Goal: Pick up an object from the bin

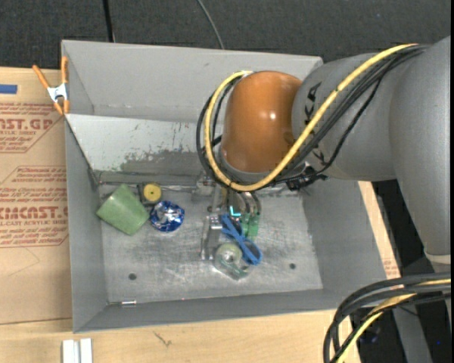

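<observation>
claw [225,237] low over blue looped thing [247,249], middle of bin [166,274]; green block [123,209] left

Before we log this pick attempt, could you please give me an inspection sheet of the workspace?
Surface: grey metal bin, floor scuffed.
Job's things: blue looped thing and clear roundish thing touching at mid-floor; small green thing just behind them.
Clutter: green block, yellow disc and blue-and-white ball at the left.
Grippers: gripper low at the mid-floor cluster; whether it holds anything cannot be told.
Cables: yellow and black cables looped round the orange wrist cover.
Surroundings: dark ground behind the bin.
</observation>
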Tool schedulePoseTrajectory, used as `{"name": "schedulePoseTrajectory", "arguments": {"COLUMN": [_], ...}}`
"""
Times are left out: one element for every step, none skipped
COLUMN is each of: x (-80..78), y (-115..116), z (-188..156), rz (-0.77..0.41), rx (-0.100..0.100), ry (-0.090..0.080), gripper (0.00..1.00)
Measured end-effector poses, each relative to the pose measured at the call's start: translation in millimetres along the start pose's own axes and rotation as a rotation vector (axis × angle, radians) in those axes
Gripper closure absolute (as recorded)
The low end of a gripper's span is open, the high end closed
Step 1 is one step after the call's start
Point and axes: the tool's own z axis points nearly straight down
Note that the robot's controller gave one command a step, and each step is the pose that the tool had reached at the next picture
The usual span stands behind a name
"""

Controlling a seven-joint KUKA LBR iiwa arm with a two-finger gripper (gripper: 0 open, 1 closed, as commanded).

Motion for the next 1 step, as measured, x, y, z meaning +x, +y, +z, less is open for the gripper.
{"name": "schedulePoseTrajectory", "arguments": {"x": [-10.2], "y": [22.9], "z": [89.0], "rz": [0.043], "rx": [-0.004], "ry": [-0.021], "gripper": [0.00]}}
